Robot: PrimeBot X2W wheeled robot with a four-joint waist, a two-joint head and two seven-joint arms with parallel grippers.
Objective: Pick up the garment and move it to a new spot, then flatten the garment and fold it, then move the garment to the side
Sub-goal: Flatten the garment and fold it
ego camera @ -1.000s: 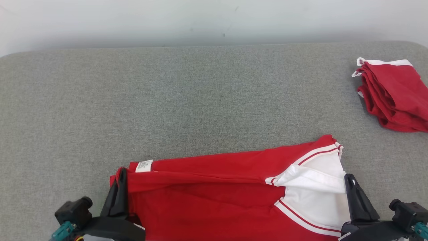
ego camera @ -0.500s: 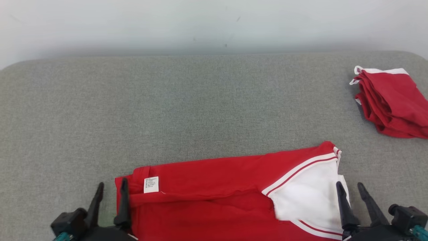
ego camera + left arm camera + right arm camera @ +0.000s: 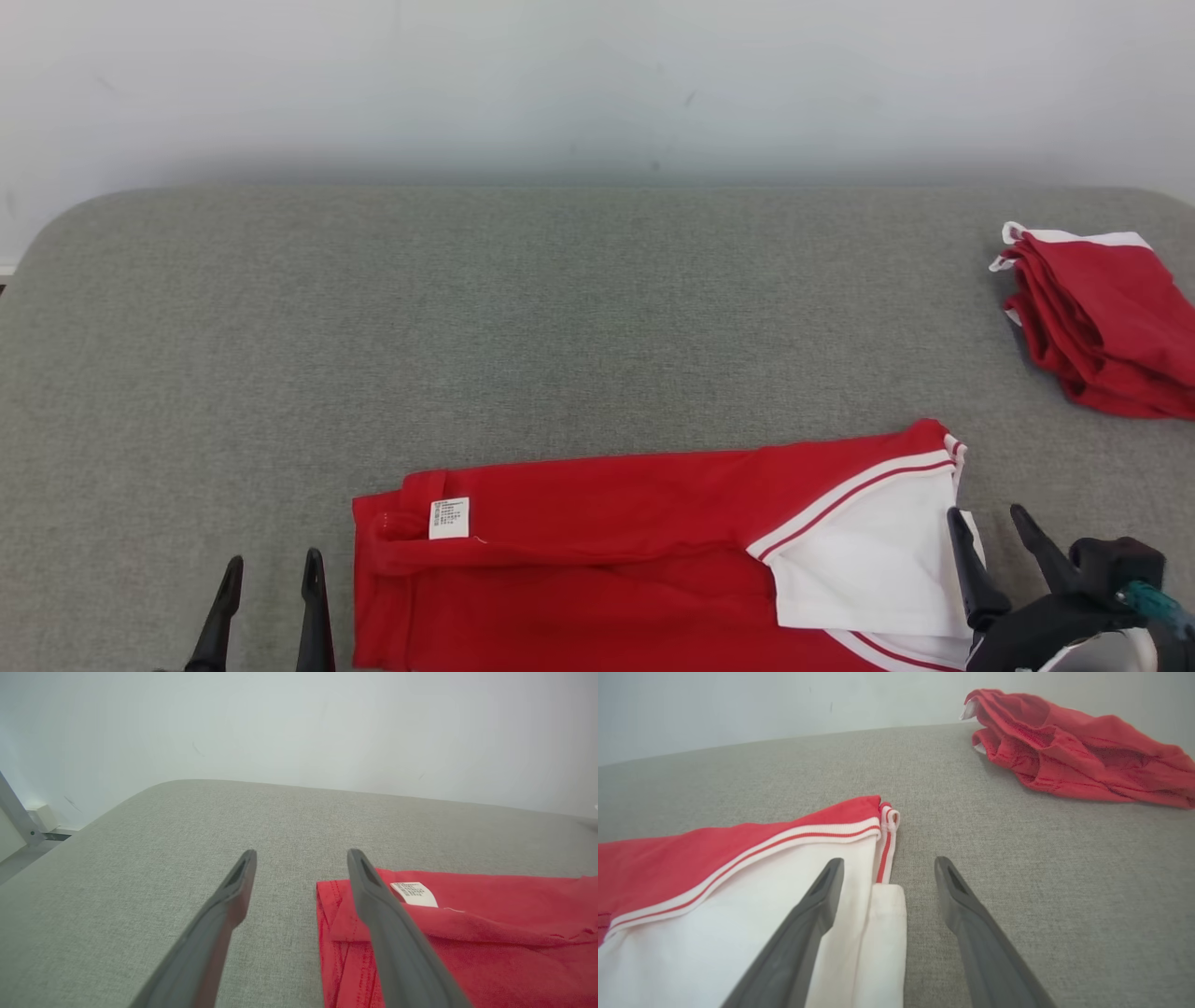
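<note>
1. Head view: the garment (image 3: 607, 551), red with a white striped panel at its right end, lies folded lengthwise at the near edge of the grey pad (image 3: 467, 327). The frame cuts off its lower part.
2. A white label (image 3: 448, 518) sits near the garment's left end, on a fold of red cloth.
3. My left claw (image 3: 273, 558) stands wide with nothing between its fingers. It is just beside the garment's left edge, over bare pad.
4. On the left wrist view one finger (image 3: 397, 942) crosses in front of the red edge. It does not touch.
5. My right claw (image 3: 985, 511) is wide too and holds nothing. It straddles the garment's right edge, with one finger over the white panel and the other over bare pad.
6. A pile (image 3: 1102, 317) of red cloth with white trim lies at the far right of the pad, well apart from the garment.
7. A pale wall (image 3: 560, 84) runs behind the pad.
</note>
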